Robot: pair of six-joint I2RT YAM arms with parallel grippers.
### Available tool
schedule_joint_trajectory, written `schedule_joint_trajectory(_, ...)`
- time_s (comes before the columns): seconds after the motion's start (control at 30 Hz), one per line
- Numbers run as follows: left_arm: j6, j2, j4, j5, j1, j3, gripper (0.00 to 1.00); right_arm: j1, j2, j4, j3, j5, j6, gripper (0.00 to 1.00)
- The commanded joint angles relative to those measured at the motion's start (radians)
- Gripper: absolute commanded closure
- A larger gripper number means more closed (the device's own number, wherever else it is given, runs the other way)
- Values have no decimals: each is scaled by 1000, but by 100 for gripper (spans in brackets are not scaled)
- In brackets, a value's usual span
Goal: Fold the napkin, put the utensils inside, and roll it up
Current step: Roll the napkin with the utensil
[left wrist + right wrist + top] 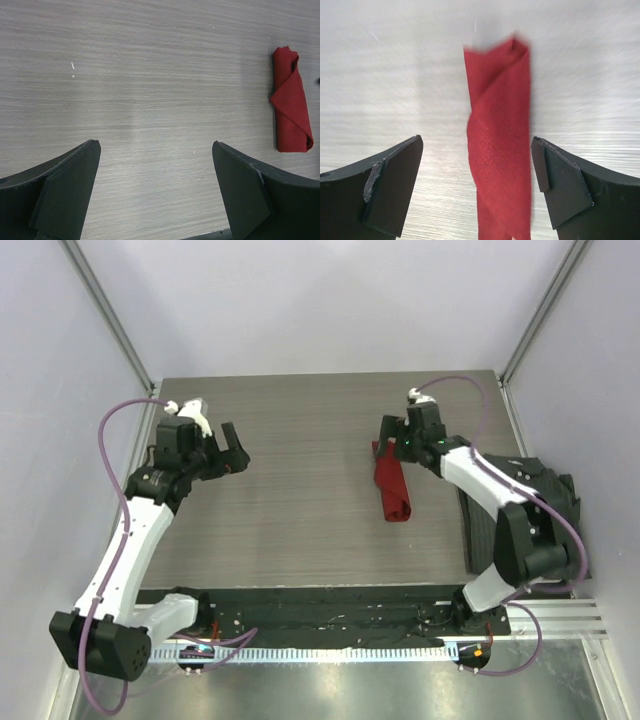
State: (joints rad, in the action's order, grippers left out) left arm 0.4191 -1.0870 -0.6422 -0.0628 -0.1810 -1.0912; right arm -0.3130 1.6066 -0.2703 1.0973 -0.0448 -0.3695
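Right wrist view: right pincer (476, 144) spread wide, clear of napkin (501, 150) edges

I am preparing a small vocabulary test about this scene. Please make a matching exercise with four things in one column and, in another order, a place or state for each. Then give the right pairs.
Things:
1. deep-red cloth napkin
2. black left fingers
3. black right fingers
4. dark cloth pile

Places or states:
A. open above the bare grey wood-grain table
B. at the table's right edge
C. rolled into a narrow bundle
D. open, one on each side of the napkin, not touching it

Pairs: 1-C; 2-A; 3-D; 4-B
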Motion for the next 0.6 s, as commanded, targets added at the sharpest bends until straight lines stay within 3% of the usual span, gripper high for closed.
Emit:
schedule_joint_trajectory(0.0,-43,88,55,14,6,27,0,25,-204,23,-5,-82,59,0)
schedule_joint_trajectory(0.27,-86,254,183,-11,6,154,0,23,-571,114,-273,-89,145,0)
schedule_joint_trajectory(0.57,-108,371,237,46,6,241,0,23,-790,171,-496,-73,144,0)
